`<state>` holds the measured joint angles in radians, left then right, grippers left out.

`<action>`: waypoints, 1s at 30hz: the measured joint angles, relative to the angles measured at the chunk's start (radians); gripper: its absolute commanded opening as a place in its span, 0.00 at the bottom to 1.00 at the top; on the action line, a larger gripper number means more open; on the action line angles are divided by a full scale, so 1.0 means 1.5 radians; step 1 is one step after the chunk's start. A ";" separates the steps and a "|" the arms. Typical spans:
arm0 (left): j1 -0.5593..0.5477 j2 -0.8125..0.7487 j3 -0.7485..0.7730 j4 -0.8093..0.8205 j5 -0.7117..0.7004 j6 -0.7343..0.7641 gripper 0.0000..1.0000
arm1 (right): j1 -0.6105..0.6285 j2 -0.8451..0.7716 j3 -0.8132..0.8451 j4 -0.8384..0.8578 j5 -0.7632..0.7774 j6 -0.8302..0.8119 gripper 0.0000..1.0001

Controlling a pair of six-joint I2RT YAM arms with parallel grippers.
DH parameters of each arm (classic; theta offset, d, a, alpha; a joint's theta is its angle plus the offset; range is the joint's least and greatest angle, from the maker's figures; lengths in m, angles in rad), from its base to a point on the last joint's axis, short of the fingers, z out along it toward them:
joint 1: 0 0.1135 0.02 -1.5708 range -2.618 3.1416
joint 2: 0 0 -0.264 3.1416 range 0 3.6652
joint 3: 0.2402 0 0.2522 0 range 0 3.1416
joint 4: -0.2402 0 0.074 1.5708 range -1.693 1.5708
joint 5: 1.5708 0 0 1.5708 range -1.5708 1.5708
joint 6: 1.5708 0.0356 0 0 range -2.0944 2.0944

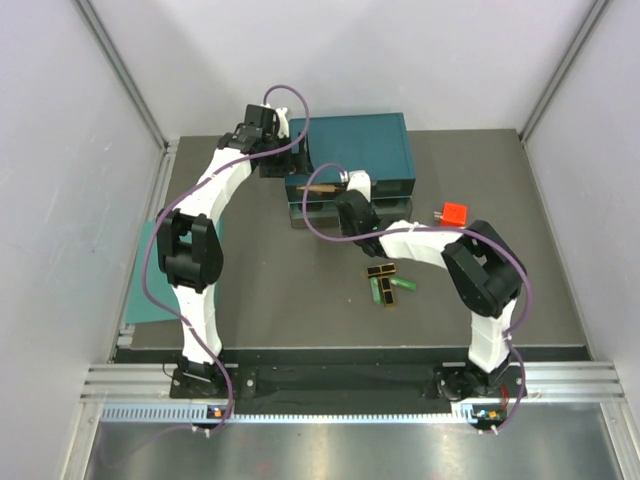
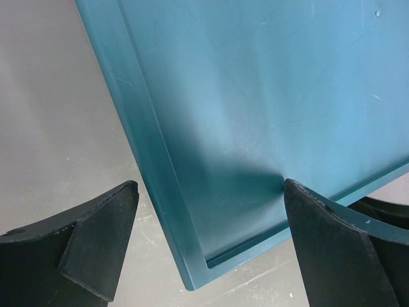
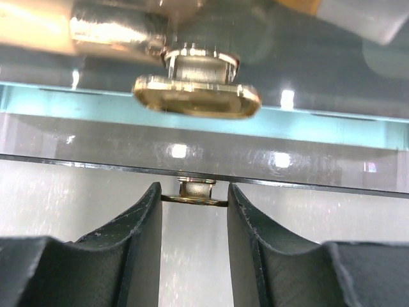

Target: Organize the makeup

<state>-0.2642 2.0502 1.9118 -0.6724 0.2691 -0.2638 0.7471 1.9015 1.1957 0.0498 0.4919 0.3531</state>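
Right end effector grips the lower knob of a clear drawer front, and the gold flange reaches both pads. Only its wrist view shows this, along with the upper knob and blurred tan, orange and white shapes behind the clear front above. Left end effector stands wide, holding nothing, over a corner of the teal drawer unit. Only that wrist view shows the top's raised rim.

From overhead, green sticks and two black-and-gold cases lie together on the desk, in front of the unit and outside it. A tan stick lies at the unit's front; I cannot tell whether it is inside a drawer. A red cube sits to the right, and a flat teal panel lies at the left edge.
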 measured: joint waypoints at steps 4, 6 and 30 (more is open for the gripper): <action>0.000 0.000 0.000 0.000 0.000 0.000 0.99 | 0.009 -0.021 -0.017 -0.013 -0.004 0.007 0.00; 0.000 0.000 0.000 0.000 0.000 0.000 0.99 | 0.016 -0.034 -0.028 -0.022 -0.004 0.010 0.00; 0.001 0.000 0.000 0.000 0.001 0.001 0.99 | 0.051 -0.074 -0.038 -0.170 -0.045 0.039 0.73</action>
<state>-0.2630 2.0502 1.9118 -0.6727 0.2710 -0.2630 0.8234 1.7901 1.1393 -0.2054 0.4248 0.4118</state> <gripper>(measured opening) 0.991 0.672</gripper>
